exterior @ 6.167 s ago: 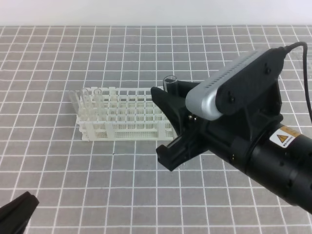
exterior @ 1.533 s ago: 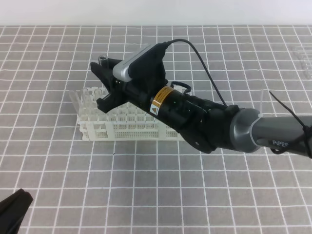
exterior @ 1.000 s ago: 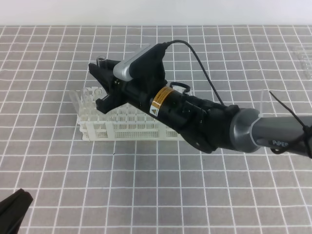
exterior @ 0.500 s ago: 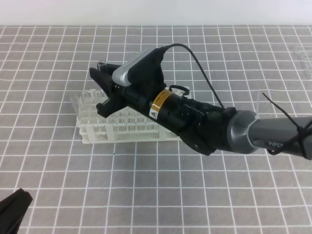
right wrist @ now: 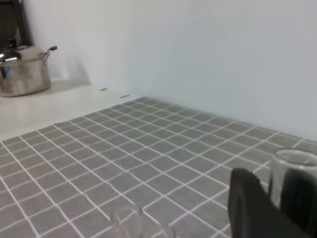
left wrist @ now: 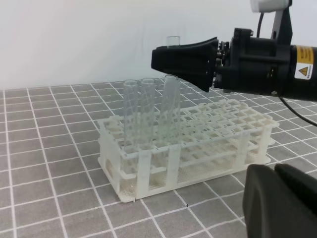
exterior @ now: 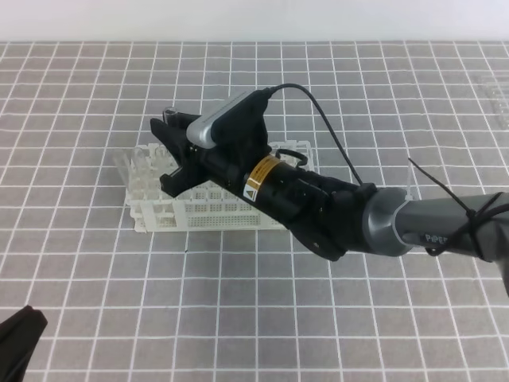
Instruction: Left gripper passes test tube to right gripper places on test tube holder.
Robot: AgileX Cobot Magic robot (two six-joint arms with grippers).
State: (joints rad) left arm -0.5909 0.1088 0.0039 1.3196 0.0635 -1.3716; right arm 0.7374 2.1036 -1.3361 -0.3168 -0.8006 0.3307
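Note:
The white test tube holder (exterior: 216,208) lies on the grey gridded mat, and in the left wrist view the test tube holder (left wrist: 223,144) fills the middle. My right gripper (exterior: 169,155) hangs over its left end, shut on the clear test tube (exterior: 169,113), whose rim pokes out above the fingers. Seen from the left wrist, the test tube (left wrist: 171,106) stands upright with its lower part down in a hole of the holder and its top inside the right gripper (left wrist: 166,60). The right wrist view has the test tube (right wrist: 292,171) rim beside a black finger (right wrist: 247,208). My left gripper (exterior: 17,348) sits shut at the bottom-left corner, holding nothing.
Three other clear tubes (left wrist: 138,111) stand in the holder's left end next to the held one. A clear plastic item (exterior: 497,95) lies at the mat's far right edge. A steel pot (right wrist: 25,69) stands on a white surface far off in the right wrist view.
My right gripper has come down a little with the test tube, sinking it lower into the holder's left end. The left gripper has stayed at the corner.

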